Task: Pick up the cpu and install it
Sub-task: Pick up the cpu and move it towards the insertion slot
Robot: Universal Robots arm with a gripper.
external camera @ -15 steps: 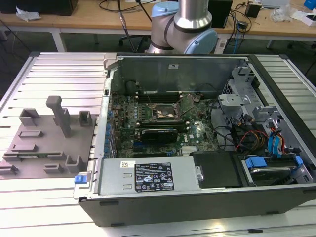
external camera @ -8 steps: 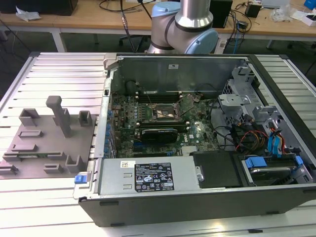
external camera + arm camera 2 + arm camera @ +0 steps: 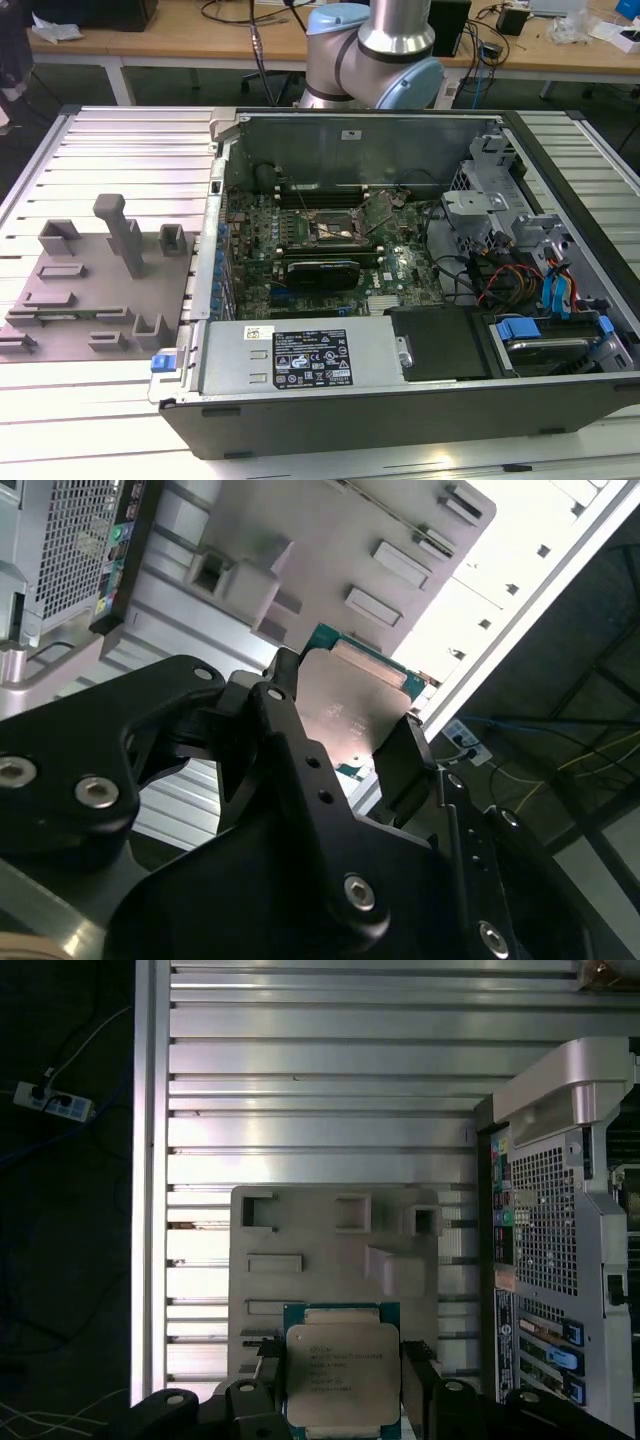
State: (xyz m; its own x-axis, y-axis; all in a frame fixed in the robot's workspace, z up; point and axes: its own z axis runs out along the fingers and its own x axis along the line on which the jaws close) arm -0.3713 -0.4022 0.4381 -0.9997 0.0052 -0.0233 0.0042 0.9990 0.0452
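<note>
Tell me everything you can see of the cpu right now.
The cpu is a small, flat square chip with a pale silvery metal top that carries faint print, seated on a thin green board whose edge shows around it. It looks rigid and undamaged. The gripper is shut on it, with a black finger pressing on each of two opposite edges. It appears to be held level in the air above the grey tray and the ribbed metal table, touching neither.
</note>
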